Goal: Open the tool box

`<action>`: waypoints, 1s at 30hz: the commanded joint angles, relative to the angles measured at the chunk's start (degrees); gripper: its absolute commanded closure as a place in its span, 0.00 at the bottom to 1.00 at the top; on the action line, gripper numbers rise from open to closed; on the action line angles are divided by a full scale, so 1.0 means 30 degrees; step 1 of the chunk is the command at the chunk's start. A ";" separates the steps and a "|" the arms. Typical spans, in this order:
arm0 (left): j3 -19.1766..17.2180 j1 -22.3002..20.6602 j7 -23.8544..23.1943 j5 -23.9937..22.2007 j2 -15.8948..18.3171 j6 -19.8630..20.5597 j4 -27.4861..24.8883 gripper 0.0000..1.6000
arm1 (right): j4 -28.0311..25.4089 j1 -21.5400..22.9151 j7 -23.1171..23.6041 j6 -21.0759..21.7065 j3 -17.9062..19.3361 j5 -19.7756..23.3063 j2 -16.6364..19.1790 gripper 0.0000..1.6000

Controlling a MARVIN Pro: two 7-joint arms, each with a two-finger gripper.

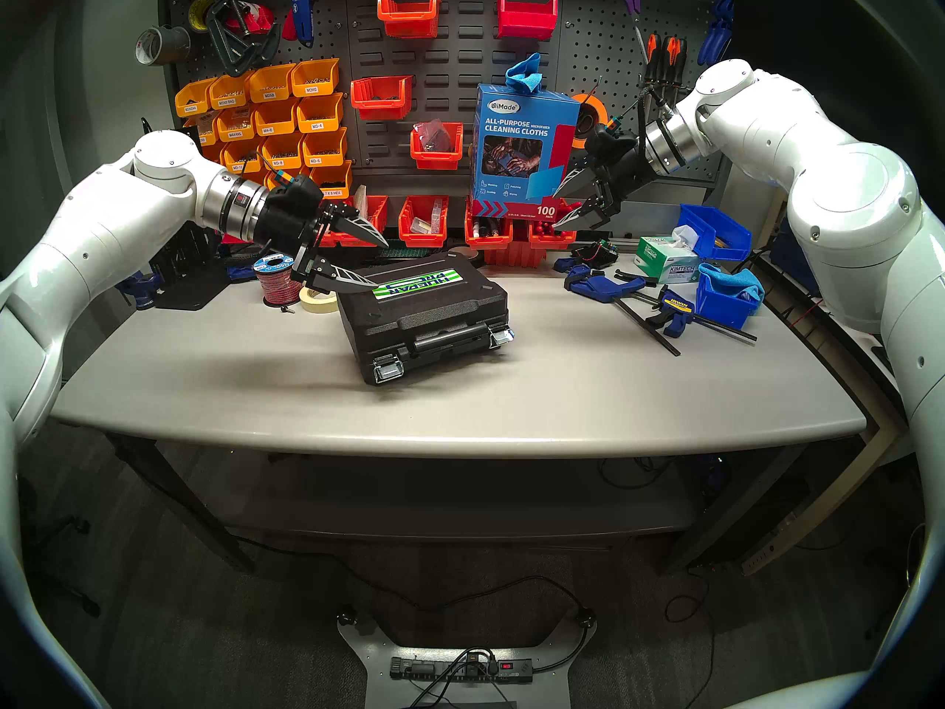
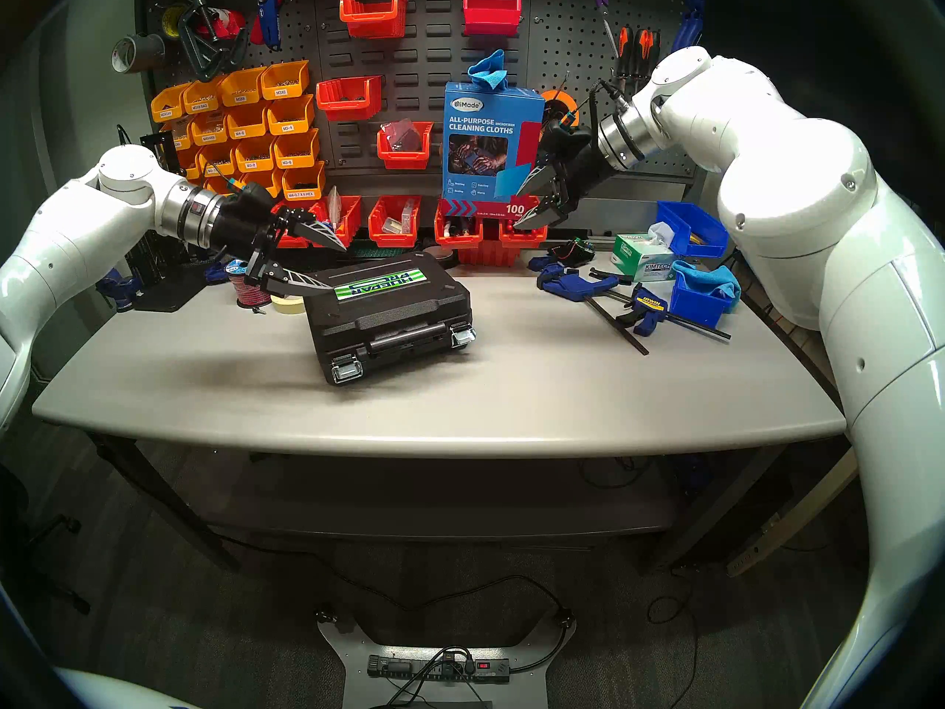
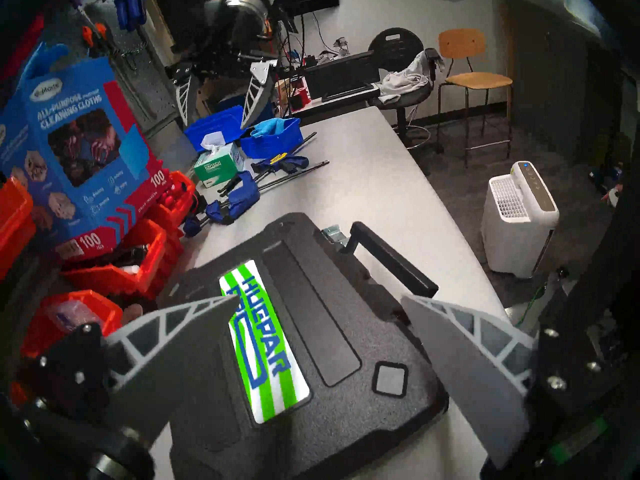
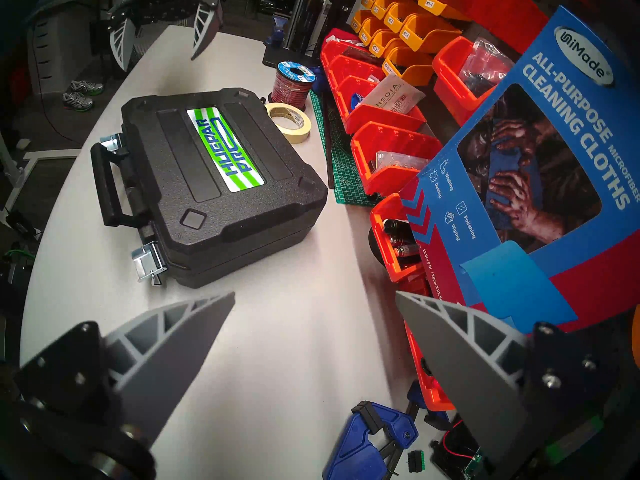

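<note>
The table (image 1: 562, 385) carries the tool box (image 1: 424, 314) near its middle, lid shut, lying flat and skewed. It looks rigid and fairly weighty; work its 2 latches (image 1: 388, 371), whose side faces the robot. Left gripper (image 1: 376, 263) and right gripper (image 1: 562, 206) gape empty.

Black textured tool box (image 1: 427, 311), green-white-blue striped label (image 1: 413, 283), silver latches (image 1: 388, 370). My fingers (image 3: 180, 337) dark grey. Blue cloths box (image 1: 521, 145), orange bins (image 1: 276, 114).
</note>
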 commanded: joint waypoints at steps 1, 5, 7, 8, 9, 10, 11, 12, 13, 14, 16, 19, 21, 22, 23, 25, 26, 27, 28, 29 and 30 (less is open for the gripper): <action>0.0662 -0.1376 0.0025 0.0265 0.0462 0.0480 -0.2148 0.00 | 0.0064 0.0421 -0.0018 -0.0027 0.0006 -0.0007 0.0068 0.00; 0.1469 -0.1485 0.0025 0.0821 0.0777 0.0999 -0.3763 0.00 | 0.0064 0.0423 -0.0018 -0.0027 0.0007 -0.0010 0.0068 0.00; 0.1870 -0.1561 0.0025 0.0987 0.0852 0.1356 -0.4330 0.00 | 0.0064 0.0425 -0.0018 -0.0027 0.0007 -0.0011 0.0068 0.00; 0.2020 -0.1584 0.0025 0.1122 0.0961 0.1586 -0.4732 0.00 | 0.0064 0.0426 -0.0017 -0.0027 0.0006 -0.0012 0.0068 0.00; 0.2167 -0.1603 0.0025 0.1318 0.0996 0.1783 -0.5044 0.00 | 0.0064 0.0426 -0.0017 -0.0027 0.0007 -0.0014 0.0068 0.00; 0.2268 -0.1599 0.0025 0.1372 0.0971 0.1886 -0.5181 0.00 | 0.0064 0.0427 -0.0017 -0.0027 0.0006 -0.0014 0.0068 0.00; 0.2288 -0.1540 0.0025 0.1494 0.1079 0.2153 -0.5620 0.00 | 0.0064 0.0428 -0.0017 -0.0027 0.0006 -0.0015 0.0068 0.00; 0.2316 -0.1498 0.0025 0.1602 0.1278 0.2452 -0.6174 0.00 | 0.0064 0.0429 -0.0016 -0.0027 0.0005 -0.0016 0.0068 0.00; 0.2409 -0.1519 0.0025 0.1631 0.1223 0.2597 -0.6286 0.00 | 0.0064 0.0430 -0.0016 -0.0028 0.0005 -0.0017 0.0068 0.00; 0.2450 -0.1491 0.0025 0.1678 0.1286 0.2766 -0.6579 0.00 | 0.0064 0.0430 -0.0016 -0.0028 0.0005 -0.0018 0.0068 0.00; 0.2518 -0.1428 0.0319 0.1869 0.1736 0.3461 -0.7832 0.00 | 0.0064 0.0432 -0.0015 -0.0028 0.0004 -0.0019 0.0068 0.00; 0.2592 -0.1472 0.0700 0.2086 0.1620 0.4015 -0.8359 0.00 | 0.0064 0.0433 -0.0015 -0.0028 0.0004 -0.0021 0.0068 0.00; 0.2651 -0.1499 0.1067 0.2402 0.1592 0.4508 -0.8896 0.00 | 0.0064 0.0433 -0.0015 -0.0028 0.0005 -0.0021 0.0068 0.00; 0.2671 -0.1492 0.1302 0.2563 0.1546 0.4749 -0.9096 0.00 | 0.0064 0.0434 -0.0014 -0.0029 0.0004 -0.0022 0.0068 0.00; 0.2737 -0.1499 0.1567 0.2799 0.1446 0.5025 -0.9273 0.00 | 0.0064 0.0434 -0.0014 -0.0029 0.0004 -0.0022 0.0068 0.00; 0.2817 -0.1501 0.1919 0.3089 0.1331 0.5367 -0.9448 0.00 | 0.0064 0.0434 -0.0014 -0.0029 0.0005 -0.0023 0.0068 0.00; 0.2919 -0.1438 0.2543 0.3491 0.1113 0.5917 -0.9650 0.00 | 0.0064 0.0434 -0.0014 -0.0029 0.0005 -0.0023 0.0069 0.00; 0.2919 -0.1438 0.2543 0.3491 0.1113 0.5917 -0.9650 0.00 | 0.0064 0.0434 -0.0014 -0.0029 0.0005 -0.0023 0.0069 0.00; 0.2945 -0.1390 0.2854 0.3665 0.1018 0.6157 -0.9726 0.00 | 0.0064 0.0434 -0.0014 -0.0029 0.0005 -0.0023 0.0068 0.00; 0.3009 -0.1363 0.3262 0.3943 0.0914 0.6429 -0.9799 0.00 | 0.0064 0.0434 -0.0014 -0.0029 0.0005 -0.0023 0.0069 0.00; 0.3057 -0.1339 0.3478 0.4115 0.0808 0.6639 -0.9821 0.00 | 0.0064 0.0434 -0.0014 -0.0029 0.0005 -0.0023 0.0069 0.00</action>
